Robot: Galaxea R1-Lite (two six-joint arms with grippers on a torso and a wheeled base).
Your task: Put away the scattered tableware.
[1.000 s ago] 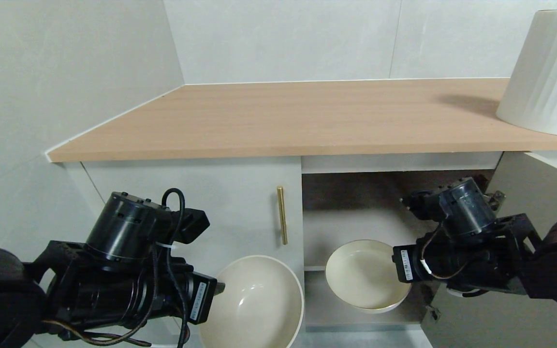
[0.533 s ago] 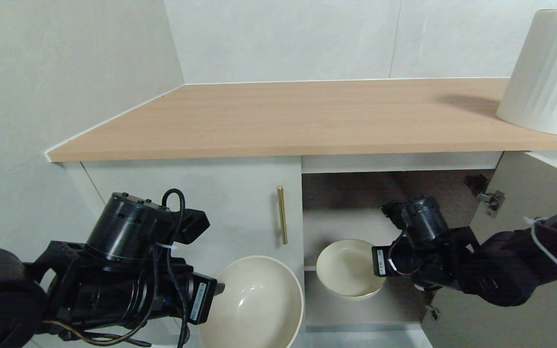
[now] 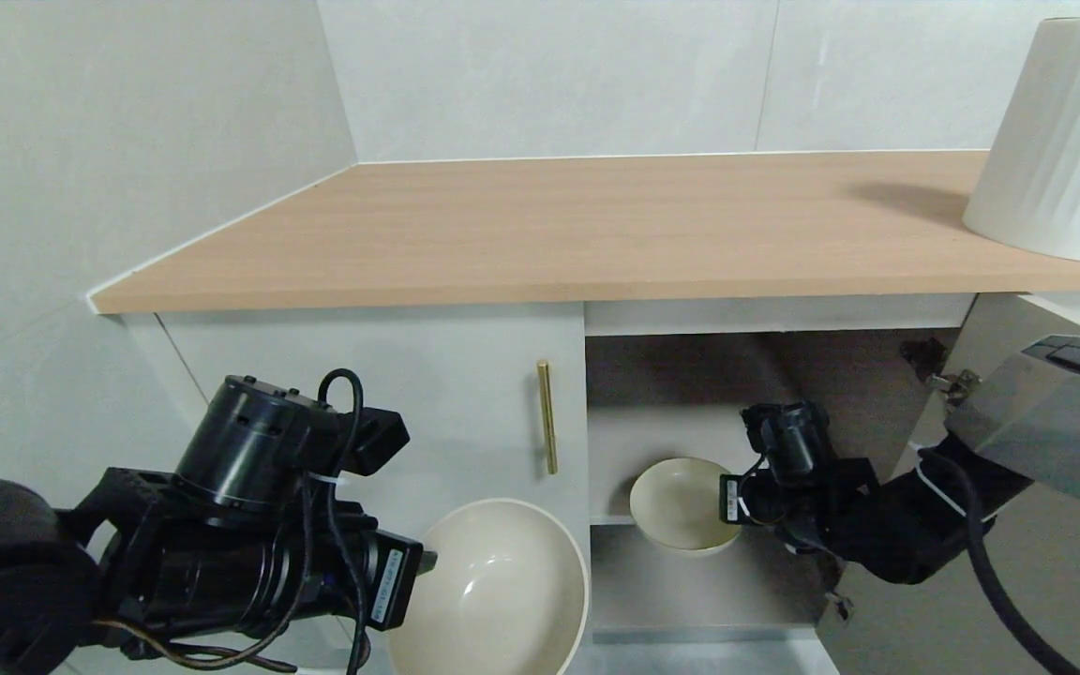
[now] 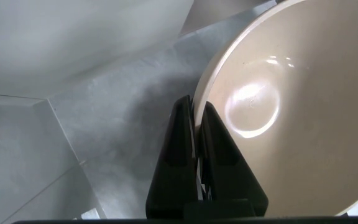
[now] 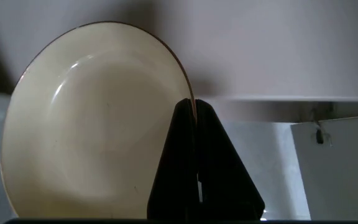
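Note:
A large cream bowl [image 3: 502, 591] hangs low in front of the closed cabinet door, with my left gripper [image 3: 423, 562] shut on its rim. In the left wrist view the two fingers [image 4: 182, 134] pinch the edge of that bowl [image 4: 291, 112]. A smaller cream bowl [image 3: 681, 502] is inside the open cabinet compartment, held level above the lower shelf [image 3: 690, 586] by my right gripper [image 3: 729, 497], which is shut on its right rim. The right wrist view shows this bowl [image 5: 92, 130] with its edge clamped between the black fingers [image 5: 182, 137].
A wooden countertop [image 3: 596, 225] runs above the cabinet, with a white ribbed cylinder [image 3: 1065, 141] at its right end. The left door carries a brass handle [image 3: 547, 417]. The right door [image 3: 1046, 581] stands swung open, hinge [image 3: 957, 382] showing. A wall closes the left side.
My right arm has pushed forward into the cabinet, carrying the smaller bowl deeper inside. The left arm and its large bowl have barely moved.

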